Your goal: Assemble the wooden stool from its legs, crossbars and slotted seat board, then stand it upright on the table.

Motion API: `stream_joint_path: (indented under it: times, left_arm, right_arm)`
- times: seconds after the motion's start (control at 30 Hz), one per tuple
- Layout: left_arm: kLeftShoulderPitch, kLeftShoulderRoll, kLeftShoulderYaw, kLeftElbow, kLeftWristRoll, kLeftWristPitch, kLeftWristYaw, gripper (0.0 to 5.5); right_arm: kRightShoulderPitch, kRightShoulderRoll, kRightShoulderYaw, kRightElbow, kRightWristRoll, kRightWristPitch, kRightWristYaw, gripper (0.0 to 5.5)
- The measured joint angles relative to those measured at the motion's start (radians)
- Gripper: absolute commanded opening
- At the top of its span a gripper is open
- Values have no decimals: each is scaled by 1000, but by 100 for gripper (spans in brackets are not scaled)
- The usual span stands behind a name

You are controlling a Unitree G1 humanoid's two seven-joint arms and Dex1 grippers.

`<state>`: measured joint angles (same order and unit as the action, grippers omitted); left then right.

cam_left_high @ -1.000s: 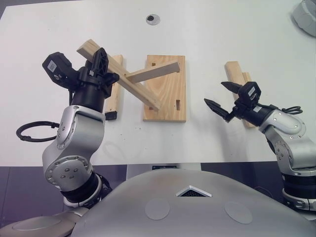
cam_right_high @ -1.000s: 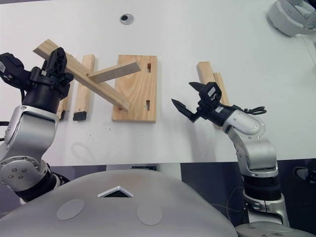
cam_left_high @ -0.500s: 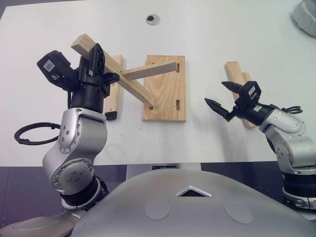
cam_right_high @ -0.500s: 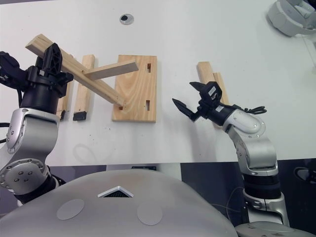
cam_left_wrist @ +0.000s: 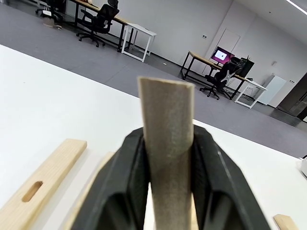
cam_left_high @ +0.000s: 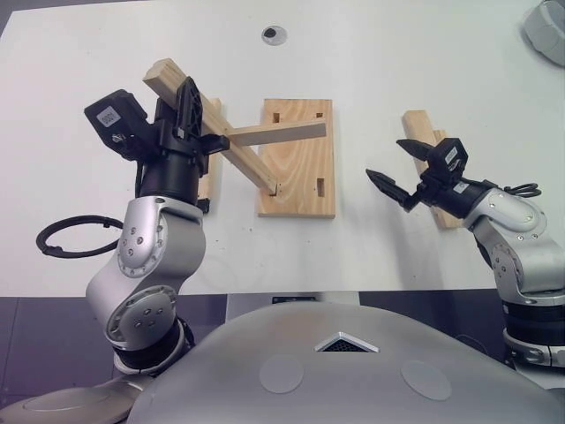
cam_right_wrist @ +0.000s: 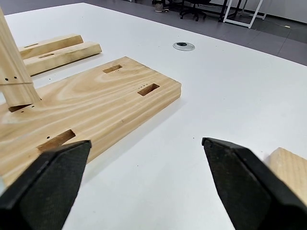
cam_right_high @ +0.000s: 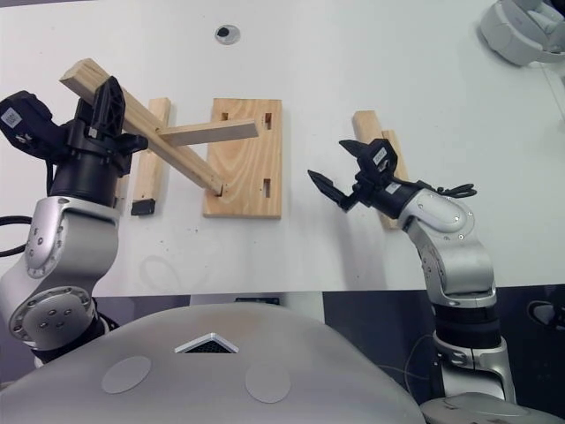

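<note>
The white bench (cam_left_high: 397, 53) has bare surface behind the parts up to a small round grommet (cam_left_high: 274, 34), and a bare strip in front down to its near edge. The pale rectangular slotted wooden seat board (cam_left_high: 305, 181) lies flat mid-bench. Just beside its left edge lie two spare wooden legs (cam_right_high: 154, 155), one tipped with a black foot. Well to its right lie two more short wooden pieces (cam_left_high: 416, 122), side by side. A black cable loop (cam_left_high: 40, 238) hangs from the left arm.

The left arm is raised, elbow low and wrist up, over the spare legs. The left claw (cam_left_high: 187, 106) is clamped on the upper part of a long pale wooden leg (cam_left_high: 250, 162). That leg slants down to the right, its lower end touching the seat board at a slot near the board's left edge. A wooden crossbar (cam_left_high: 275, 133) juts from its middle, hanging across above the board.

The right arm is bent, its forearm over the right-hand pieces. The right claw (cam_left_high: 387, 160) hovers with fingers spread wide, empty, above the bare gap between them and the board.
</note>
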<state>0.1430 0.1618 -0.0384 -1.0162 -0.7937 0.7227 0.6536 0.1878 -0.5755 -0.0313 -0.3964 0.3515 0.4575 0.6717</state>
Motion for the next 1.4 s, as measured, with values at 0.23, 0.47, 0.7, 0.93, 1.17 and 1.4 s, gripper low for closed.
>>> stream_joint_path:
  times: [0.23,0.47,0.7,0.93,1.17,1.4]
  left_arm:
    - [18,-9,-124,86,264,-143,-101,102]
    - [7,-64,-196,235,505,-358,-210,102]
    - [72,-91,-191,212,567,-383,-287,102]
    - [200,-21,-147,144,577,-407,-438,102]
    - [251,-7,-202,153,679,-450,-472,102]
    - [356,-41,-160,250,674,-705,-545,102]
  right_arm:
    - [-28,35,9,21,-3,-2,-30,432]
    - [-64,52,21,33,-12,-8,-58,432]
    - [-63,68,27,33,-29,-9,-72,432]
    - [-52,68,21,32,-33,-9,-69,432]
    - [-53,67,12,33,-38,-12,-69,432]
    - [-67,51,-6,72,-40,-32,-59,432]
